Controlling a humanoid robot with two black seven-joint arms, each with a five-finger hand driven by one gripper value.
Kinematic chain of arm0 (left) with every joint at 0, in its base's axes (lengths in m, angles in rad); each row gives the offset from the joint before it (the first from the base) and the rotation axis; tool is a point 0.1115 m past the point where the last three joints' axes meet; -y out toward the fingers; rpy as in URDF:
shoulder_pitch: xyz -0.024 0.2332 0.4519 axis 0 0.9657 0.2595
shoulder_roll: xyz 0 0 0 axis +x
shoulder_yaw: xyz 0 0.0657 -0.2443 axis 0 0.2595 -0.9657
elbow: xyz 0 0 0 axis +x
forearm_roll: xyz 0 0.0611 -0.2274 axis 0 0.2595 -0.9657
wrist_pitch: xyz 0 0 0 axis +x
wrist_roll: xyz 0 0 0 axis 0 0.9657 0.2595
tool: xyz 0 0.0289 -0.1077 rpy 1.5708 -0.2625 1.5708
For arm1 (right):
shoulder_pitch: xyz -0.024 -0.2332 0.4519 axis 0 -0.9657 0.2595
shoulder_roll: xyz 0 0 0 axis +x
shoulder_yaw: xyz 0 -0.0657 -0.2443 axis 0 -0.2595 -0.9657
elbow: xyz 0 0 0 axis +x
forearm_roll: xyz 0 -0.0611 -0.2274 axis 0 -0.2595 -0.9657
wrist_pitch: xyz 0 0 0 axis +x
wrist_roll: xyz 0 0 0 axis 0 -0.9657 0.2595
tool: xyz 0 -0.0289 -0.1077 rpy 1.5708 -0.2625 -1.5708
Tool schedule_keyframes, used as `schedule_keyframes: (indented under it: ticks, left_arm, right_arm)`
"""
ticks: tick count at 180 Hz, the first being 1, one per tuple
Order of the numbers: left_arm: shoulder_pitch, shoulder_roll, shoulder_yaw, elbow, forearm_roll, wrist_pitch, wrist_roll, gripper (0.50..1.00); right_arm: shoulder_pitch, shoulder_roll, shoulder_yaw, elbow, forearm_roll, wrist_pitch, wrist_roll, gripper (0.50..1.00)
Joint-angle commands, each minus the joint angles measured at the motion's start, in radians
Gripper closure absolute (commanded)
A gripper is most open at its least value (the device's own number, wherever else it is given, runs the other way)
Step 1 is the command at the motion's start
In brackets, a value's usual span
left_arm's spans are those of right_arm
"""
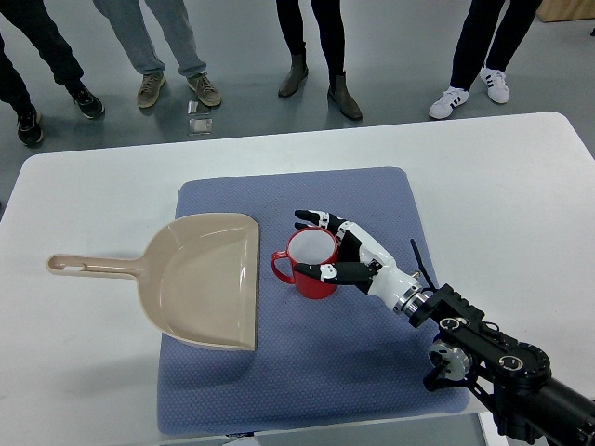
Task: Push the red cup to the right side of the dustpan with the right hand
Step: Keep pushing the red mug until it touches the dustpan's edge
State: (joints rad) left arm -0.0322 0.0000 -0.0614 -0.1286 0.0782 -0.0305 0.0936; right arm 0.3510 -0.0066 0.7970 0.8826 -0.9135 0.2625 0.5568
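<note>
A red cup with a white inside stands upright on the blue mat, its handle pointing left toward the dustpan. The beige dustpan lies just left of the cup, its open mouth facing right and its long handle reaching left across the table. My right hand comes in from the lower right and cups the cup's right side. Its fingers curve round the far rim and the thumb rests on the near side. The left arm does not show.
The white table carries the mat in its middle. Several people stand along the far edge, only legs and shoes visible. A small clear object lies on the floor beyond the table.
</note>
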Motion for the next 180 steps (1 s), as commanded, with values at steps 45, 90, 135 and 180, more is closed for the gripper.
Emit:
schedule_keyframes:
  ticks: [45, 90, 135, 180]
  left_arm:
    - [0.000, 0.000, 0.000, 0.000, 0.000, 0.000, 0.000, 0.500]
    - [0.000, 0.000, 0.000, 0.000, 0.000, 0.000, 0.000, 0.500]
    - [0.000, 0.000, 0.000, 0.000, 0.000, 0.000, 0.000, 0.500]
    - [0.000, 0.000, 0.000, 0.000, 0.000, 0.000, 0.000, 0.500]
  right_arm:
    - [-0.020, -0.012, -0.002, 0.001, -0.001, 0.018, 0.002, 0.572]
    - [-0.029, 0.004, 0.001, 0.004, 0.001, 0.032, 0.003, 0.572]
    - [-0.021, 0.002, 0.008, 0.015, 0.001, 0.012, 0.014, 0.572]
    - [-0.024, 0.007, 0.004, 0.019, 0.001, 0.014, 0.012, 0.572]
